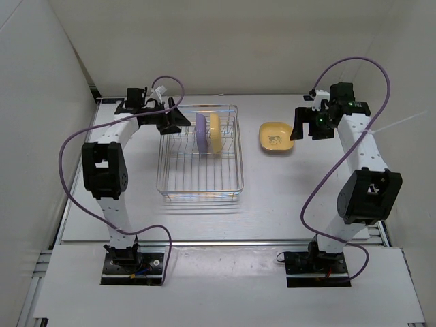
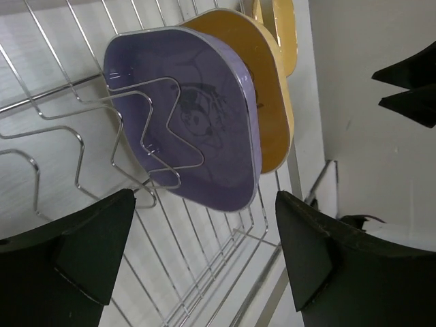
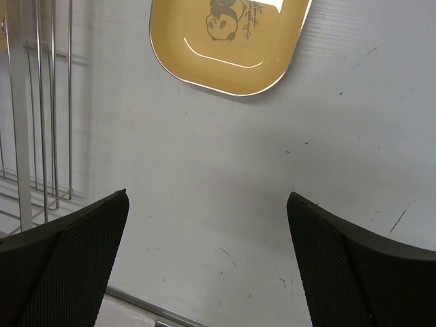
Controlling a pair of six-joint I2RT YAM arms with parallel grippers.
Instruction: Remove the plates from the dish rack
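Observation:
The silver wire dish rack (image 1: 201, 178) stands mid-table. A purple plate (image 1: 201, 133) and a yellow plate (image 1: 214, 133) stand upright together in its far part. Another yellow plate (image 1: 276, 137) lies flat on the table right of the rack. My left gripper (image 1: 176, 121) is open and empty at the rack's far left side. In its wrist view the purple plate (image 2: 197, 116) leans on a divider wire just beyond the open jaws (image 2: 204, 197), with the yellow plate (image 2: 276, 122) behind it. My right gripper (image 1: 302, 129) is open and empty, just right of the flat yellow panda-print plate (image 3: 228, 48).
White walls close in the table at the back and on both sides. The rack's near half (image 1: 201, 170) holds no plates. The rack's wires (image 3: 34, 136) show at the left of the right wrist view. Purple cables loop from both arms.

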